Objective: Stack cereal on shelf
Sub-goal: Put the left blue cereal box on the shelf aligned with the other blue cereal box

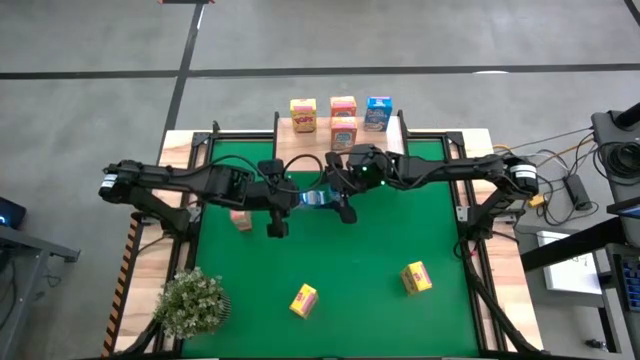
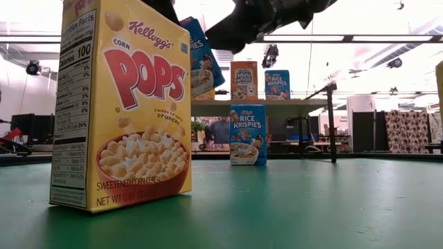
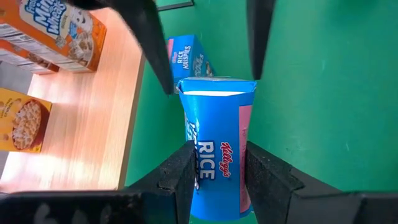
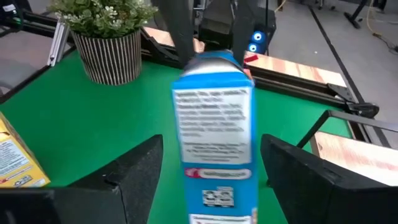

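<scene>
My left gripper [image 3: 221,186] is shut on a blue Rice Krispies box [image 1: 316,197], held above the green mat just in front of the shelf [image 1: 322,138]. My right gripper [image 4: 211,155] is open, one finger on each side of the box's far end [image 3: 217,87], with a gap on both sides. The light-wood shelf carries a yellow box [image 1: 303,115], two orange boxes [image 1: 343,120] and a blue box [image 1: 377,113]. Another blue box [image 2: 248,135] stands on the mat in front of the shelf. Two yellow boxes [image 1: 303,299] [image 1: 416,277] and an orange-pink box [image 1: 240,218] rest on the mat. My left gripper pinches the blue box between its two fingers [image 3: 180,177], one on each side of the box near the end closest to the wrist [image 3: 211,168]. The fingers come in steeply down from the table's left and lie along the box. The box is lifted clear of the mat [image 2: 204,59].
A potted plant [image 1: 192,303] stands at the table's near left corner. The big yellow Corn Pops box [image 2: 121,104] fills the left of the low view. Black frame rails [image 1: 470,215] run along the mat's sides. Open green mat [image 1: 350,260] lies between the grippers and the near boxes.
</scene>
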`<state>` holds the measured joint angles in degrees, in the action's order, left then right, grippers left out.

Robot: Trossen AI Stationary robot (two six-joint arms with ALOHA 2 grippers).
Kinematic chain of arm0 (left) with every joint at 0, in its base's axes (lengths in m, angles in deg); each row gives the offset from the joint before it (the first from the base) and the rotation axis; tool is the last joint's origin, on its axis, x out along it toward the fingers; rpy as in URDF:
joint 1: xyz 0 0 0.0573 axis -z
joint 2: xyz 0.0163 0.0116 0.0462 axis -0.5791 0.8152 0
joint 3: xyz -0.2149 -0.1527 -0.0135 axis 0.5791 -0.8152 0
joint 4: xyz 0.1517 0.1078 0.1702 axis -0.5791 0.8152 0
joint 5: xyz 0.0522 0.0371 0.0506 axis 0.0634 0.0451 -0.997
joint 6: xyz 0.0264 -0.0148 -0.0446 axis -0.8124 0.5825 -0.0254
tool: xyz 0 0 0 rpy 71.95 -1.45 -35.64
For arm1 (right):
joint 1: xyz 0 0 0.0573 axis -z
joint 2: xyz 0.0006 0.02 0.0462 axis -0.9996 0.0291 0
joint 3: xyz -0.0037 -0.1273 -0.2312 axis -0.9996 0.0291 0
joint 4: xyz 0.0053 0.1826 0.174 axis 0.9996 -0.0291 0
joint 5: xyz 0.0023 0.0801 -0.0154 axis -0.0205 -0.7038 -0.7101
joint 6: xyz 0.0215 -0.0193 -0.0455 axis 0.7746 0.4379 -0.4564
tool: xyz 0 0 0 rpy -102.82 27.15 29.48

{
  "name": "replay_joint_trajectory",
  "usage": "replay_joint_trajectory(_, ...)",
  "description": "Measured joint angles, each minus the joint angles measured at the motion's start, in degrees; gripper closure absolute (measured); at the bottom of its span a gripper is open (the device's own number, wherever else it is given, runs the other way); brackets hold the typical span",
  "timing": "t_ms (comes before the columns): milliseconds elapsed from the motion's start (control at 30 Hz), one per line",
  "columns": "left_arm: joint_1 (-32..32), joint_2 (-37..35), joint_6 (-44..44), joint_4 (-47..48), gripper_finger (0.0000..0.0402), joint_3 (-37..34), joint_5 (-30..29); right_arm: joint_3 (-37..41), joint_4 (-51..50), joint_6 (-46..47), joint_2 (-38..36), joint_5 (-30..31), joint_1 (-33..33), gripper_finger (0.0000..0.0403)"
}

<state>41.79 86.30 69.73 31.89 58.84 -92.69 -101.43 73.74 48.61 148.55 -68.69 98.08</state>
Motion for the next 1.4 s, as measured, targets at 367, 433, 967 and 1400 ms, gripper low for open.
replay_joint_trajectory(367, -1.0, 0.0, -1.3, -3.0, 0.0292, 0.0, -0.2, 0.0, 3.3, 0.0, 0.5, 0.1, -0.1, 0.0173)
replay_joint_trajectory(433, -1.1, 0.0, -1.3, -3.1, 0.0292, 0.0, -0.2, 0.0, 3.5, 0.0, 0.5, 0.1, -0.1, 0.0182)
replay_joint_trajectory(967, -1.1, 0.0, -1.5, -3.3, 0.0292, 0.0, -0.3, 0.0, 3.3, 0.7, 0.1, 0.1, -0.1, 0.0258)
replay_joint_trajectory(1400, -1.1, -0.3, -10.2, -2.5, 0.0216, 3.2, -0.3, 0.0, 0.6, 1.1, -1.4, 0.2, 1.1, 0.0262)
